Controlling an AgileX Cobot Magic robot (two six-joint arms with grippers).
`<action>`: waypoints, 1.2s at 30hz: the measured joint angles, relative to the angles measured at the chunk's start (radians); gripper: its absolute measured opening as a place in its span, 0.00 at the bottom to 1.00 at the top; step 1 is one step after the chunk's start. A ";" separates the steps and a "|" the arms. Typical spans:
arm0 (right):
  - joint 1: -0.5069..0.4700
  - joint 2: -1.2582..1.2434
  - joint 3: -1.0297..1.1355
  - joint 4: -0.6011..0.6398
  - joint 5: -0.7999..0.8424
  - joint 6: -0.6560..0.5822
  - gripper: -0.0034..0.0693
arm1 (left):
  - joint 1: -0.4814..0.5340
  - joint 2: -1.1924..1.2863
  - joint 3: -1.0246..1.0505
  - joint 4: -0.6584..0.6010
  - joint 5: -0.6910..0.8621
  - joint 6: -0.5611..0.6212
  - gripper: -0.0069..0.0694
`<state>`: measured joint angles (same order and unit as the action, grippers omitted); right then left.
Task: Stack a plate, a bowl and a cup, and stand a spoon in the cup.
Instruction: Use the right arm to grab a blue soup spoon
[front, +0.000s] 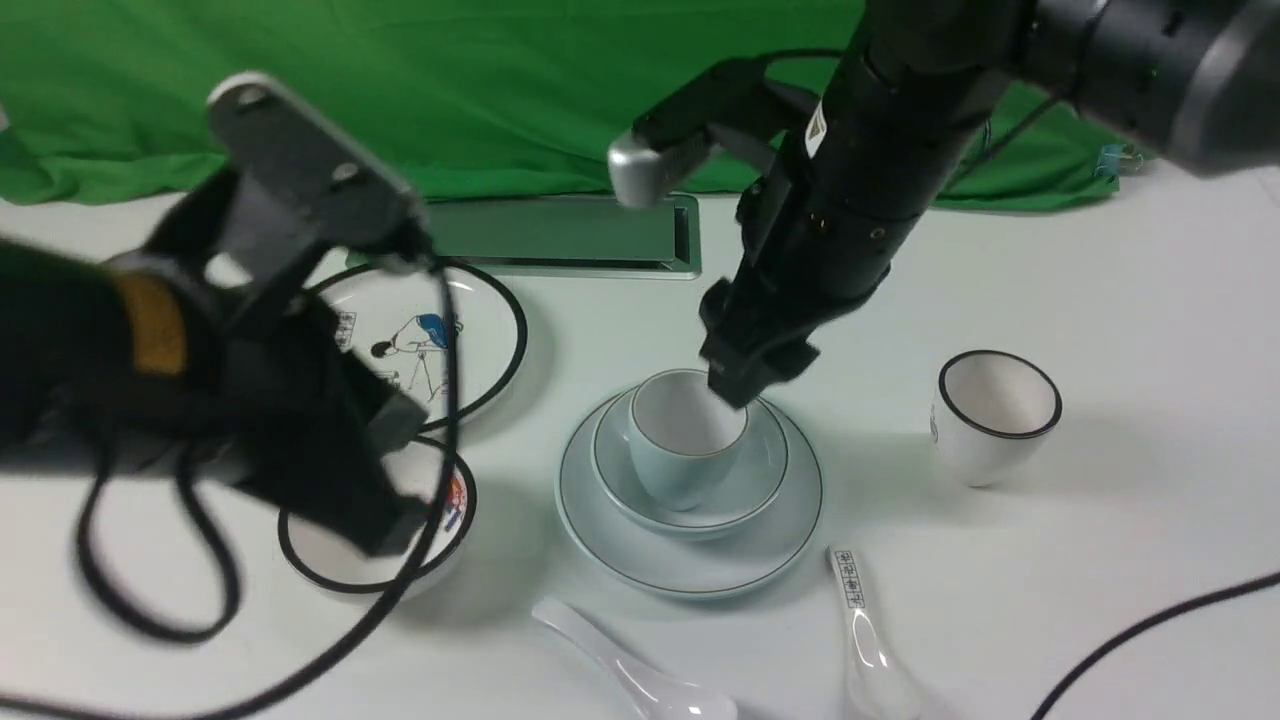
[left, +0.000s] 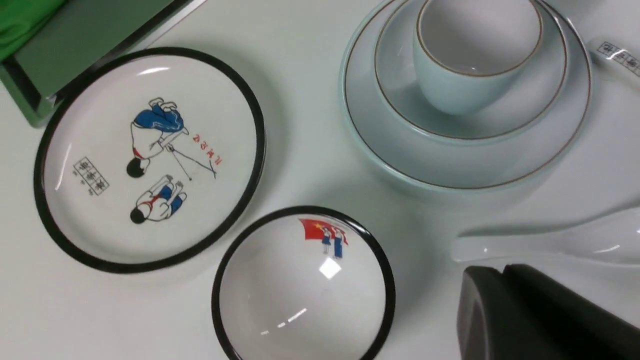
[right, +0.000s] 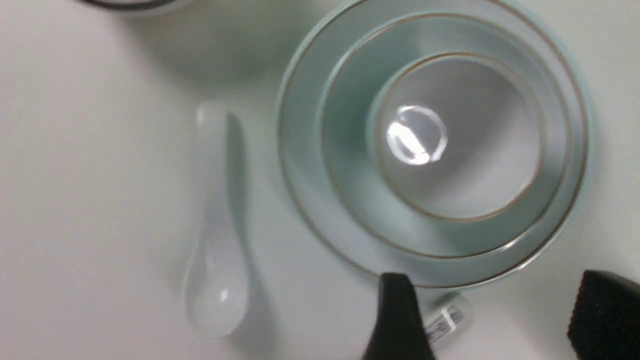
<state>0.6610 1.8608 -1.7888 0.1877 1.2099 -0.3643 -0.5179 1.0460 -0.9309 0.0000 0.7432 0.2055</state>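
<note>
Now, right tool (right: 495, 287): wide open, empty
Left tool (left: 500, 272): closed, empty
Plain spoon (front: 612, 650): seven o'clock from plate (front: 585, 530), front view
Care: rise straight, clear cup (front: 672, 470), then pinch handle

- Left arm (front: 230, 310), 9 o'clock: matte black, blurred; one orange-yellow band (front: 152, 325).
- Bracket (front: 310, 160), 10 o'clock: dark grey, rounded end, pale round screws (front: 345, 172).
- Cable (front: 450, 350), 8 o'clock: black, looping.
- Right arm (front: 860, 180), 1 o'clock: glossy black, small screws (front: 877, 233); white label (front: 815, 130), triangle mark; grey band (front: 1215, 80).
- Mount (front: 700, 110), 12 o'clock: black, silvery rounded end, thin black lead (front: 800, 52).
- Left gripper (left: 502, 270), right gripper (right: 497, 277): black fingers.
</note>
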 joint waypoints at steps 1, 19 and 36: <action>0.024 -0.009 0.019 0.003 0.000 0.000 0.70 | 0.000 -0.028 0.025 0.000 -0.008 0.000 0.05; 0.244 0.180 0.172 0.002 -0.314 -0.052 0.70 | 0.000 -0.353 0.250 -0.095 -0.032 -0.003 0.05; 0.244 0.278 0.172 -0.005 -0.341 -0.025 0.47 | 0.000 -0.353 0.250 -0.102 0.081 -0.003 0.05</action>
<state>0.9052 2.1389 -1.6169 0.1826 0.8688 -0.3898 -0.5179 0.6926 -0.6810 -0.1024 0.8244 0.2025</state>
